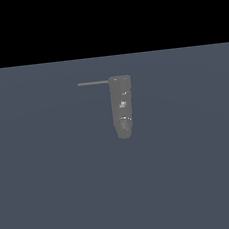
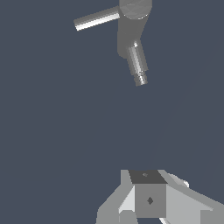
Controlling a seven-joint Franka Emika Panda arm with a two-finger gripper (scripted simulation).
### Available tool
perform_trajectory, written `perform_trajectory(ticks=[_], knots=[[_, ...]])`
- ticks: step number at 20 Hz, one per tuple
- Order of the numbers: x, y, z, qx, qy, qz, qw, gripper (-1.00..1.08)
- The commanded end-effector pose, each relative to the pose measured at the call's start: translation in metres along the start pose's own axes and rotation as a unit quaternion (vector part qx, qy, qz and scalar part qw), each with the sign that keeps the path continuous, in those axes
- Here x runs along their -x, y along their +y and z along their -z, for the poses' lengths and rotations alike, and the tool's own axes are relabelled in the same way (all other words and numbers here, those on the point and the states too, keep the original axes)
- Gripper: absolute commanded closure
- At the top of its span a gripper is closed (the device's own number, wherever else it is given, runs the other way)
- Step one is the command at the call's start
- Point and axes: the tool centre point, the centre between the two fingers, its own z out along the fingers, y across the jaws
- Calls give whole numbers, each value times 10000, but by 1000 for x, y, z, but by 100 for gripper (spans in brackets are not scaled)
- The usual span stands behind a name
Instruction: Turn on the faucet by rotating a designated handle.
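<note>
Here's the dull grey stubby faucet cylinder (image 1: pixel 122 108) with its rounded end and white specks, standing alone on the flat slate-blue worktop (image 1: pixel 55 193). The thin straight grey rod handle (image 1: pixel 93 82) sticks out from its top toward the exterior view's left. No arm shows in the exterior view at all.

On the wrist view, the faucet (image 2: pixel 131 30) and the handle (image 2: pixel 97 19) sit far off, with a second short spout-like rod (image 2: pixel 137 63) angling away. The end effector (image 2: pixel 148 199) is only partly in frame, well apart from everything, and I cannot tell whether its fingers are spread or closed.

So this looks like the approach, with nothing yet done. To do it well: come in beside the handle near its free tip, where leverage is best. Stay clear of the spout rod. Then push along an arc around the cylinder's axis, not straight through, so the contact doesn't slip off the thin rod.
</note>
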Motion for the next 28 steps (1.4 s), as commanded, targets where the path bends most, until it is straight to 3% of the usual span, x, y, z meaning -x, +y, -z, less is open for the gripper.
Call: perform_trajectory(ticks=[1, 14, 28], knots=[[-8, -12, -9, -9, 7, -275, 9996, 108], [-58, -66, -55, -40, 43, -1643, 9864, 108], [-125, -104, -101, -59, 86, -3027, 9530, 108]])
